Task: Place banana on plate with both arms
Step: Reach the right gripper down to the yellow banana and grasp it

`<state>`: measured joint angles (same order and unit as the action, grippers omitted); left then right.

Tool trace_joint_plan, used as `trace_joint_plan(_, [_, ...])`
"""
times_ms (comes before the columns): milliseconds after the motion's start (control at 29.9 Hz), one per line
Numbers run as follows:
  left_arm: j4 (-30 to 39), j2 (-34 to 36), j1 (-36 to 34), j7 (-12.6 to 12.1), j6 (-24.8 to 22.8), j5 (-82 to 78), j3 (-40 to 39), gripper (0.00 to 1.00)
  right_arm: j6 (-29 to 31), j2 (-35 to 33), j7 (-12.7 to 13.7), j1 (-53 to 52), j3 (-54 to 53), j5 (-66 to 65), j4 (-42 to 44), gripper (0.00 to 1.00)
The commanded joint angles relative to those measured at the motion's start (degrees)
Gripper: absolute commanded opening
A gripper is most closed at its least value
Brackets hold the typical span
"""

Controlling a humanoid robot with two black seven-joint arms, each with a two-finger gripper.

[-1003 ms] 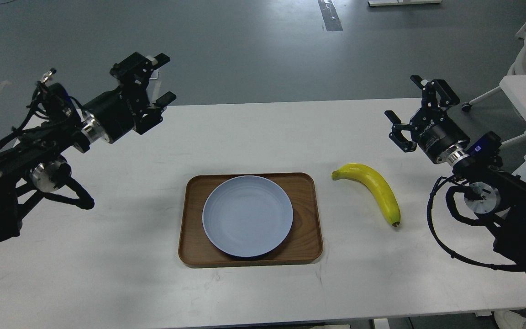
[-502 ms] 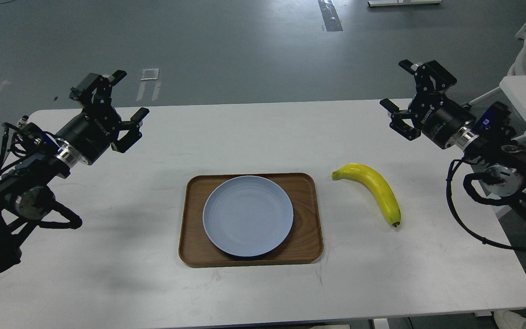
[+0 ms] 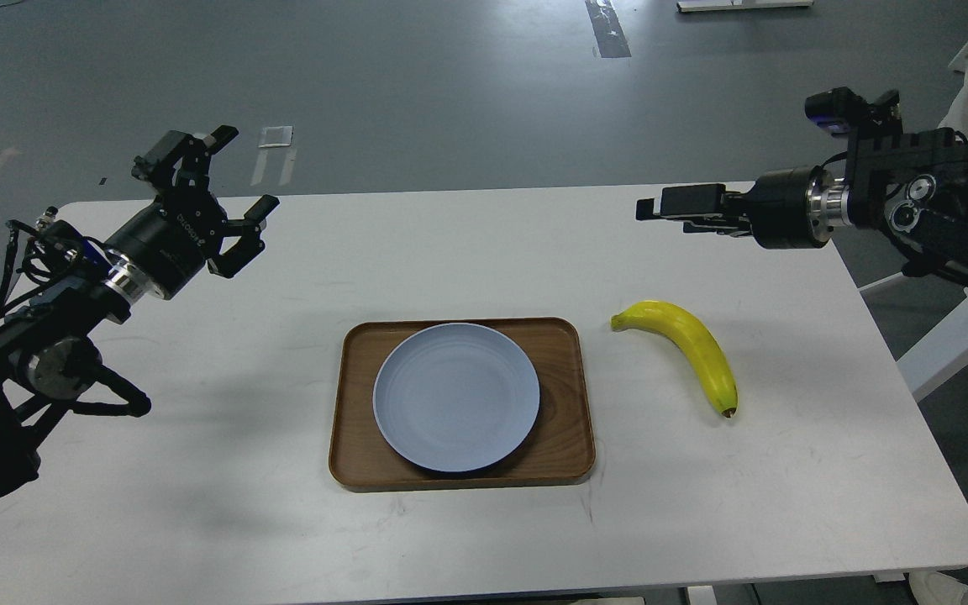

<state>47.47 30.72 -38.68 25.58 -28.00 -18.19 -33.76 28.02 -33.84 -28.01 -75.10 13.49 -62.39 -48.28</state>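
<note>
Banana lies on the white table, right of the wooden tray and apart from it, stem end toward the tray, dark tip nearer the table's front. Plate sits bare on the tray. Left gripper hangs above the table's far left corner, fingers spread wide, holding nothing. Right gripper points leftward above the far right of the table, well clear of the banana; seen edge-on, its finger spread cannot be told
</note>
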Motion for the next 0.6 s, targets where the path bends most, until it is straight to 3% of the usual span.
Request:
trace_joint_plan(0, [0.0,-0.1,0.0,0.0,0.0,-0.1,0.0,0.98,0.0,2.5,0.0,-1.5,6.4,-6.4,0.6,1.00])
trace_joint_plan(234, [0.1,0.0,-0.3,0.0,0.0,-0.1,0.0,0.98,0.0,7.0,0.0,-1.5,16.0,-8.8,4.8,1.00])
trace_joint_plan(568, [0.2,0.1,-0.3,-0.1,0.0,-0.1,0.1,0.98,0.0,11.8,0.0,-0.7,20.7,-8.8,10.0,1.00])
